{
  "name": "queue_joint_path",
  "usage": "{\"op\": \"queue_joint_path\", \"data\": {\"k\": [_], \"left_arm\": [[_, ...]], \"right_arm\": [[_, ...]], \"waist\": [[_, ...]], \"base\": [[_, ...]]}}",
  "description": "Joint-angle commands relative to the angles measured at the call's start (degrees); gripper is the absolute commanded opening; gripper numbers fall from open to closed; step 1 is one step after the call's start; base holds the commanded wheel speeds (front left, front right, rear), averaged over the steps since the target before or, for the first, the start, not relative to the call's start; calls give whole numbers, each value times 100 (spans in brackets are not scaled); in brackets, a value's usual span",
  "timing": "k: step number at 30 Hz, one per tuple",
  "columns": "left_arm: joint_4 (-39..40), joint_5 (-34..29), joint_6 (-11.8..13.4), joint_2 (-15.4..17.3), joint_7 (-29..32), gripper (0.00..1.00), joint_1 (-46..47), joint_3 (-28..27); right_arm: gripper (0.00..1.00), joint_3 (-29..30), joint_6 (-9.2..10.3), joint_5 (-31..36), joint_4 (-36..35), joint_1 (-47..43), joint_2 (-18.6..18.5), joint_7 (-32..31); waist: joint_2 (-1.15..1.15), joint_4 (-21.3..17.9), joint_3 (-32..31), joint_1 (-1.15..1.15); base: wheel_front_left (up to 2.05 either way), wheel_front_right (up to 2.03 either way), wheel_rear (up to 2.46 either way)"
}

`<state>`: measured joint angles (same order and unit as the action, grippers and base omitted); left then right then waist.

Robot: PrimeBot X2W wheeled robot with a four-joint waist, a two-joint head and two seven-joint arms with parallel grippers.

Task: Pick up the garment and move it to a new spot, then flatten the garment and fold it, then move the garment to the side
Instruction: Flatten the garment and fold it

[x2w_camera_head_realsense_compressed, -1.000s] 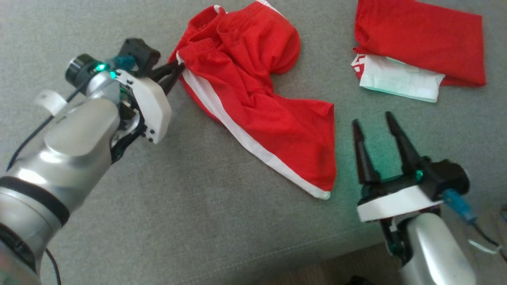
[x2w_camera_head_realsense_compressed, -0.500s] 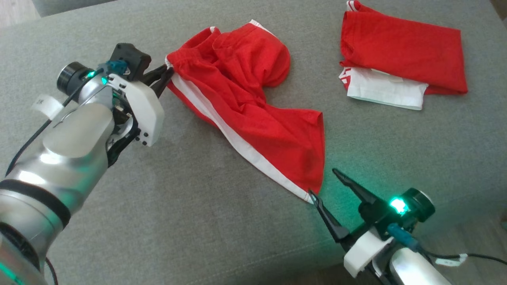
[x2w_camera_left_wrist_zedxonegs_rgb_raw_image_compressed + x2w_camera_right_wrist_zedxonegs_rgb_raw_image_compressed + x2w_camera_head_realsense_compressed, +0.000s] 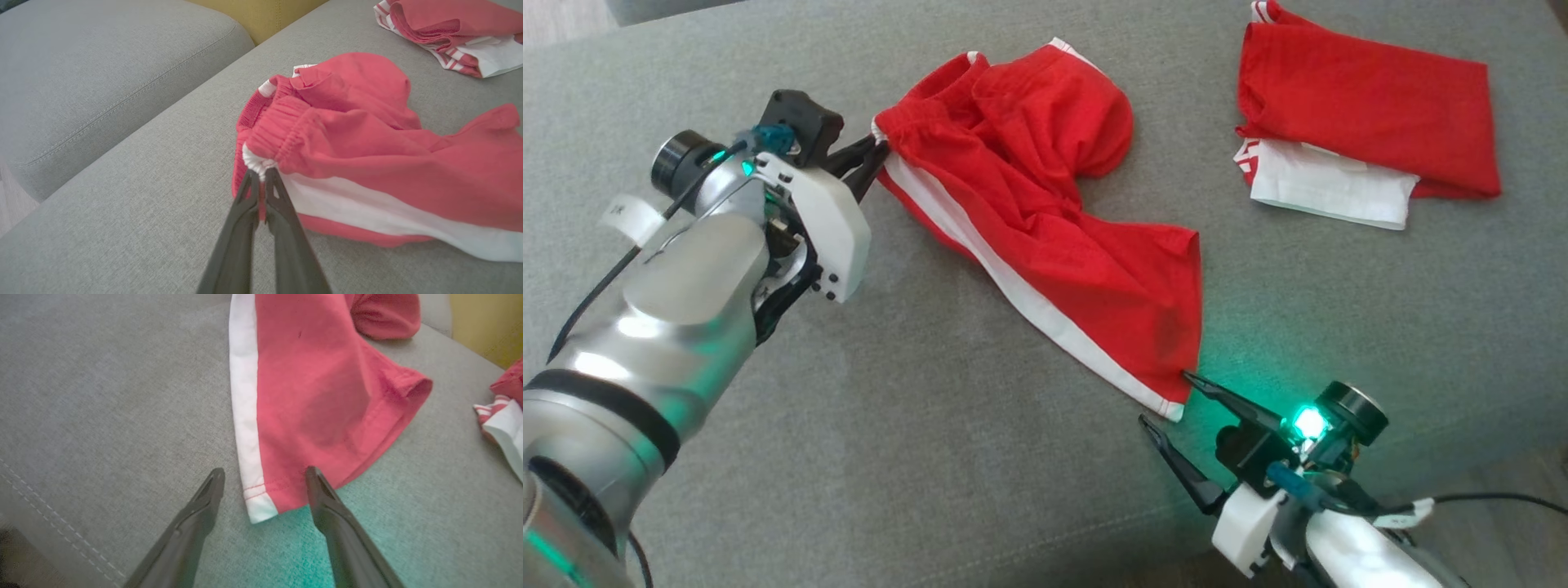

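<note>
**couchbot_fan:** Why are the red shorts (image 3: 1045, 237) laid out like that? They're on the grey sofa cushion (image 3: 931, 490), half crumpled. One leg is stretched long and the other is bunched up behind it.

**foldy_mcfold:** Looks like a two-corner setup to me. The left tool (image 3: 261, 171) is pinched tight on the shorts' waistband (image 3: 282, 139), right at the end where the white stripe (image 3: 1013, 286) starts. That anchors one end. The right tool (image 3: 1165, 397) is at the opposite end, spread wide, with its two prongs either side of the hem corner (image 3: 261, 506). It hasn't gripped anything yet, and from its own camera I can't tell if the prongs touch the cloth.

**couchbot_fan:** So it grabs both ends of the stripe?

**foldy_mcfold:** That's my guess. With both ends of one side seam held, lifting and pulling apart should drag the wrinkles out. The bunched leg is the iffy part and may stay folded under.

**couchbot_fan:** And the folded pile (image 3: 1364, 122)?

**foldy_mcfold:** It's red and white stuff sitting well apart from the shorts, past the bunched leg. I'd guess finished pieces, parked out of the way.
</note>
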<state>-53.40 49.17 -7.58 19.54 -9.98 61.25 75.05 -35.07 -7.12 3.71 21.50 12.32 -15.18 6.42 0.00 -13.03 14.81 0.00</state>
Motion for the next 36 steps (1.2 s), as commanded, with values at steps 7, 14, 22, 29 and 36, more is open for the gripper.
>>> {"op": "queue_joint_path", "data": {"k": [7,14,22,29,36], "left_arm": [[106,88,9,121,30,0,232,-174],[137,102,9,114,44,0,229,-172],[192,242,9,132,43,0,181,-171],[426,530,9,277,30,0,108,-173],[730,830,9,471,-27,0,87,-183]], "right_arm": [[100,-409,-36,96,198,278,-52,-62],[100,-408,-36,92,412,391,-17,-51],[0,-192,-36,-185,519,443,35,-92],[0,390,-36,-501,79,521,3,-27],[0,1065,-36,-930,-458,850,-73,-109]], "waist": [[0,33,54,0],[0,73,70,0],[0,169,-11,0],[0,312,-378,0],[0,526,-909,0]], "base": [[0,0,0],[0,0,0],[0,0,0],[0,0,0],[0,0,0]]}}
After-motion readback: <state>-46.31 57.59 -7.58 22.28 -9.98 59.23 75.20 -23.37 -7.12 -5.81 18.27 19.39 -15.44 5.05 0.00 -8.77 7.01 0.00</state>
